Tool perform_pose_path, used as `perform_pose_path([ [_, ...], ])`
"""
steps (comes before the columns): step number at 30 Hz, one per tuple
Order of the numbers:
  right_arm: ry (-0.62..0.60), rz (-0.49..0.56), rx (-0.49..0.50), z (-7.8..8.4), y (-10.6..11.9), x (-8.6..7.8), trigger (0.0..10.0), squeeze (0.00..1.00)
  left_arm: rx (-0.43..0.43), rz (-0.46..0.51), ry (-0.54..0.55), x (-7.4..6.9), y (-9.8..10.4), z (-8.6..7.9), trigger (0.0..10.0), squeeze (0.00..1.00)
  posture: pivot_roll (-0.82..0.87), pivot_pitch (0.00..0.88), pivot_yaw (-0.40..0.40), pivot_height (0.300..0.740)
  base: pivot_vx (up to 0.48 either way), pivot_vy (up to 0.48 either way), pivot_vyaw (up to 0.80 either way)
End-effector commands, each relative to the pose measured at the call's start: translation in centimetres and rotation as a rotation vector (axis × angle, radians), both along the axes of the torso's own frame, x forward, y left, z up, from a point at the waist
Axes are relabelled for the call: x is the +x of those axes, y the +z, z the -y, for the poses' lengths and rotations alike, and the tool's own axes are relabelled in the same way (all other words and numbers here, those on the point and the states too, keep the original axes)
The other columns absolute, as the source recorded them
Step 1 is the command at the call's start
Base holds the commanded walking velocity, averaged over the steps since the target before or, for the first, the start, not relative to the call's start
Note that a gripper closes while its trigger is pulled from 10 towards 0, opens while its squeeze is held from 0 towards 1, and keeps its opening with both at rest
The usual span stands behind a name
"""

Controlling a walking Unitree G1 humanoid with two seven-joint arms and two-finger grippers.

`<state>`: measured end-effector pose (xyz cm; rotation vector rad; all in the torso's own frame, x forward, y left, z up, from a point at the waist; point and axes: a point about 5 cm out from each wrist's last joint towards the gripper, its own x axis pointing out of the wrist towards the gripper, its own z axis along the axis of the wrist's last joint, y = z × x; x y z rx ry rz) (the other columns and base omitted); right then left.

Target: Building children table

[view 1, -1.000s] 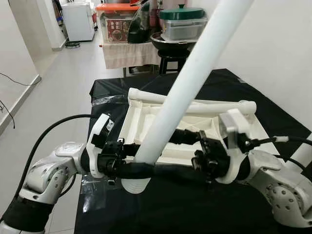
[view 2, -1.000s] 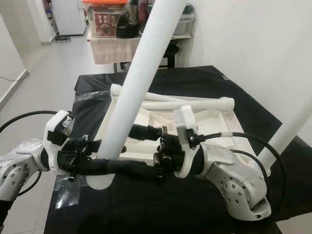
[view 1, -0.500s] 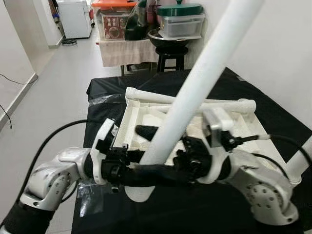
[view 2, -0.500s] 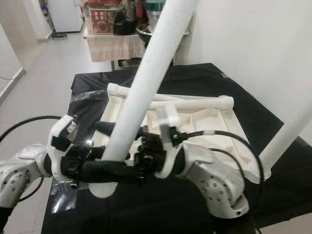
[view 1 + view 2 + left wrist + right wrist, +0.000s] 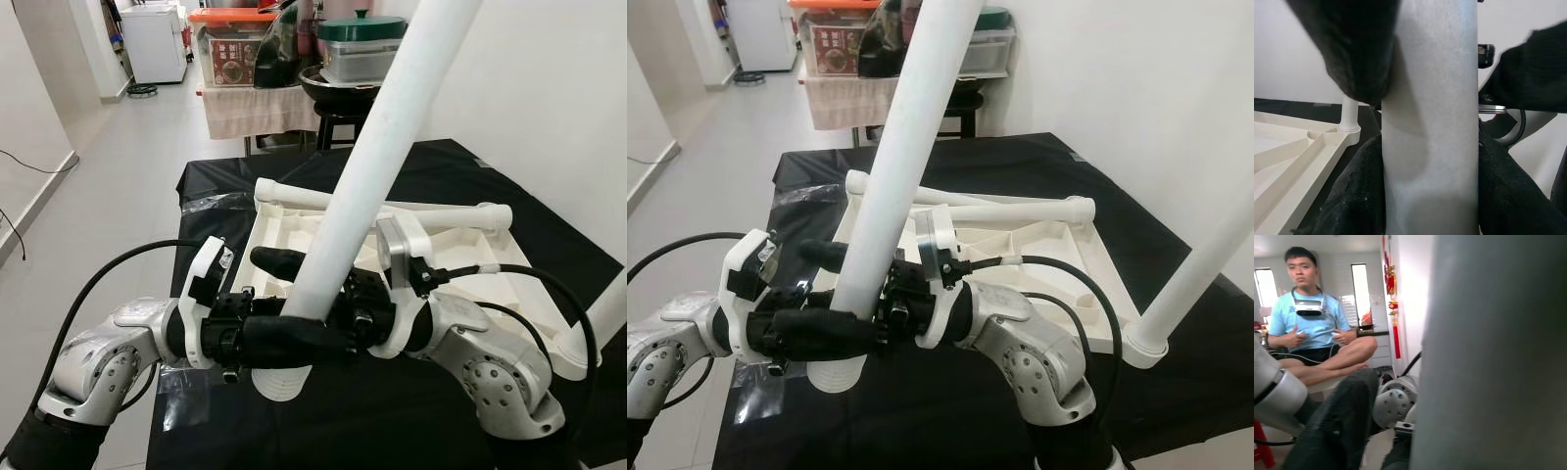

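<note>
The left end effector clamps one long white plastic tube, a table leg point(image 5: 377, 157), near its lower end. The left end effector point(image 5: 269, 338) has its black fingers point(image 5: 1359, 49) pinched on the leg, pressing it from opposite sides. The right end effector point(image 5: 343, 308) meets it from the other side, its fingers open around the tube, just above the left one's grip. The leg tilts, its threaded foot point(image 5: 277, 385) hanging well above the black cloth-covered table point(image 5: 392, 431) near its front edge, its top rising out of view.

Behind the grip, toward the middle of the table, lies the cream plastic children's tabletop point(image 5: 294, 230), upside down with its ribbed underside showing. One white leg point(image 5: 1185, 284) already stands in its socket at the tabletop's front right corner. Another white tube point(image 5: 392, 208) lies across the tabletop's far edge. A clear plastic wrapper point(image 5: 181, 392) rests at the table's left edge.

Judging by this, assembly is partly done: one leg fitted, the held leg not yet seated in a corner socket, and others left to attach.

In the right wrist view a seated person point(image 5: 1312, 338) is visible in the room.
</note>
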<state>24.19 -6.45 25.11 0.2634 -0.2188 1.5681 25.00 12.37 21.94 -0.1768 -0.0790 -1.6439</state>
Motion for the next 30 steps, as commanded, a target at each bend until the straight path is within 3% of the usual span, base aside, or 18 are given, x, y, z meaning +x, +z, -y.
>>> perform_pose_path([
  [1,0.072,0.026,0.003,-1.6,0.3,-0.6,0.0,0.00,0.014,-0.014,-0.062,-0.6,-0.2,1.3,10.0,0.00,-0.16,0.000,-0.028,0.740,0.000,0.000,0.00],
  [18,0.040,0.042,0.005,-1.0,0.2,0.0,0.0,0.00,0.021,-0.034,-0.077,-0.8,-0.3,1.3,10.0,0.00,-0.17,0.000,-0.024,0.740,0.000,0.000,0.00],
  [19,0.024,0.047,0.006,-0.8,0.3,0.2,0.0,0.00,0.002,-0.056,-0.066,-0.6,-0.1,1.3,10.0,0.22,-0.17,0.000,-0.025,0.740,0.000,0.000,0.00],
  [20,0.024,0.047,0.006,-0.8,0.3,0.2,0.0,0.00,0.002,-0.056,-0.066,-0.6,-0.1,1.3,10.0,0.22,-0.17,0.000,-0.025,0.740,0.000,0.000,0.00],
  [21,-0.003,0.051,0.012,-0.6,0.4,0.6,0.0,0.00,-0.007,-0.057,-0.065,-0.7,0.1,1.2,10.0,0.46,-0.17,0.000,-0.026,0.740,0.000,0.000,0.00],
  [22,-0.003,0.051,0.012,-0.6,0.4,0.6,0.0,0.00,-0.007,-0.057,-0.065,-0.7,0.1,1.2,10.0,0.46,-0.17,0.000,-0.026,0.740,0.000,0.000,0.00],
  [23,-0.048,0.056,0.024,-0.2,0.7,1.1,0.0,0.00,-0.012,-0.056,-0.078,-0.9,0.3,0.9,10.0,1.00,-0.17,0.000,-0.025,0.740,0.000,0.000,0.00],
  [30,-0.246,0.048,0.100,1.3,1.7,3.4,0.0,0.00,-0.024,-0.044,-0.037,-1.6,1.0,-0.3,10.0,1.00,-0.16,0.000,-0.024,0.740,0.000,0.000,0.00],
])
